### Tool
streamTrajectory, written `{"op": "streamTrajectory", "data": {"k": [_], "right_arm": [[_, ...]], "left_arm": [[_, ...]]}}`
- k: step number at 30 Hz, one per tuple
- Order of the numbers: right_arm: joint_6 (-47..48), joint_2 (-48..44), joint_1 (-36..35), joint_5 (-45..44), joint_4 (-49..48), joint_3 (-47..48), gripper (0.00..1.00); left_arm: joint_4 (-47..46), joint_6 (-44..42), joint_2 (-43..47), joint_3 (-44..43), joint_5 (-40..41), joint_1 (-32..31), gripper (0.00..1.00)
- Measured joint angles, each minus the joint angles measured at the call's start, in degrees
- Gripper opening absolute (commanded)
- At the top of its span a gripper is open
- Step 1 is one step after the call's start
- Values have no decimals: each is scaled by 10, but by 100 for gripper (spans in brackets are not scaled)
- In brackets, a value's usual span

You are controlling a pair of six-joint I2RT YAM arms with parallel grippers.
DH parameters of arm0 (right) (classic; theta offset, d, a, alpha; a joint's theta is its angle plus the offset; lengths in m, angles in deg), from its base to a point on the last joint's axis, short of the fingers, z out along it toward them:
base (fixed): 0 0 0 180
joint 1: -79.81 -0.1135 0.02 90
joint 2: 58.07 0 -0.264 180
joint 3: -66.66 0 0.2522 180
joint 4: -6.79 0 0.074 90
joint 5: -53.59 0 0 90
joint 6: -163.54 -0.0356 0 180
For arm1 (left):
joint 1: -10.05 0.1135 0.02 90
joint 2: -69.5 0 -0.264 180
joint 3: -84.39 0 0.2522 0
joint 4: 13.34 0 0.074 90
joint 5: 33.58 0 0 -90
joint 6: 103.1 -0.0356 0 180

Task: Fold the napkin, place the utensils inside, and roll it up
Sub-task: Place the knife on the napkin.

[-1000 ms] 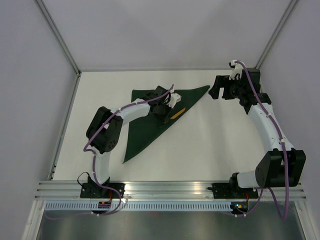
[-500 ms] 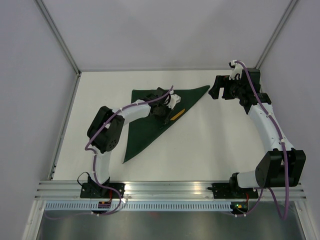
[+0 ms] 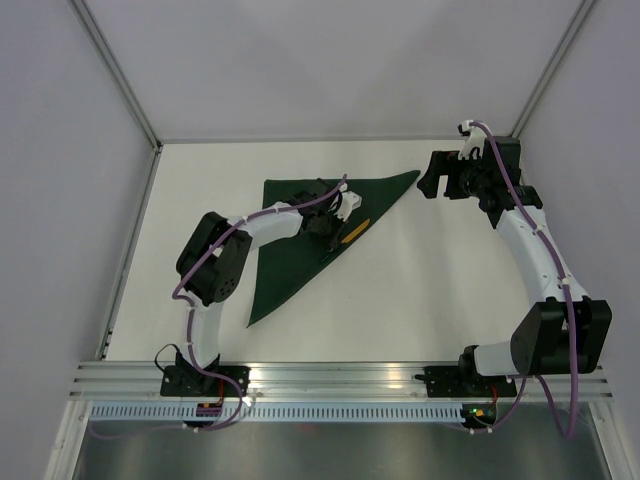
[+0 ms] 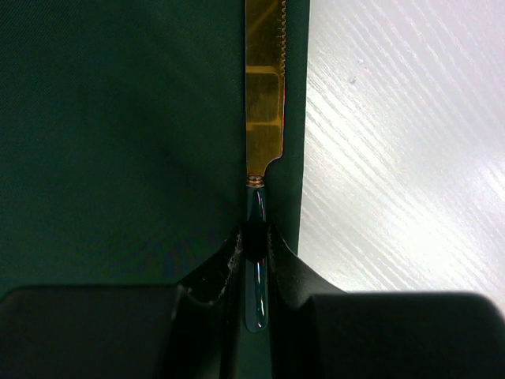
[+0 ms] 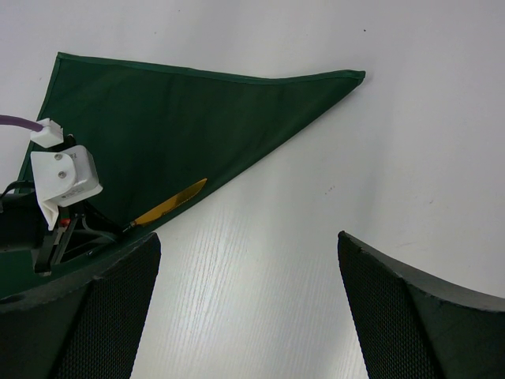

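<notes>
- Step in hand: placing utensils. The napkin (image 3: 283, 270), folded to a triangle, lies left of centre on the table (image 3: 420, 290).
- My left gripper (image 4: 254, 237) pinches the knife (image 4: 264, 110) by its handle, with the blade along the napkin's long edge.
- My right gripper (image 5: 248, 308) hangs spread wide and holds nothing.
- Next, I judge: release the knife there before rolling.

Background stuff: the table (image 3: 400, 300) is white with a faint wood grain, which really shows in the wrist close-ups. It's boxed in by plain pale grey walls, a back wall (image 3: 340, 60) plus one on each side, and two slim metal posts (image 3: 115, 75) run diagonally up at the back corners. Along the near edge sits a ribbed aluminium rail (image 3: 340, 375), then a white slotted strip (image 3: 340, 410) just below it, and under that a dull grey metal panel (image 3: 340, 450).
</notes>
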Motion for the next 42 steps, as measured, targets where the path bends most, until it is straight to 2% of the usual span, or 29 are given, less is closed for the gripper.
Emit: {"op": "streamTrajectory", "data": {"k": [6,19,26,30,42], "right_arm": [[0,0,0,0,0,0,98],[0,1,0,0,0,0,98],[0,3,0,0,0,0,98],[0,5,0,0,0,0,98],[0,10,-2,3,0,0,98]], "left_arm": [[-2,2,0,0,0,0,6],[-3,2,0,1,0,0,30],[-3,2,1,1,0,0,38],[-3,2,3,0,0,0,47],[11,2,19,-21,0,0,53]]}}
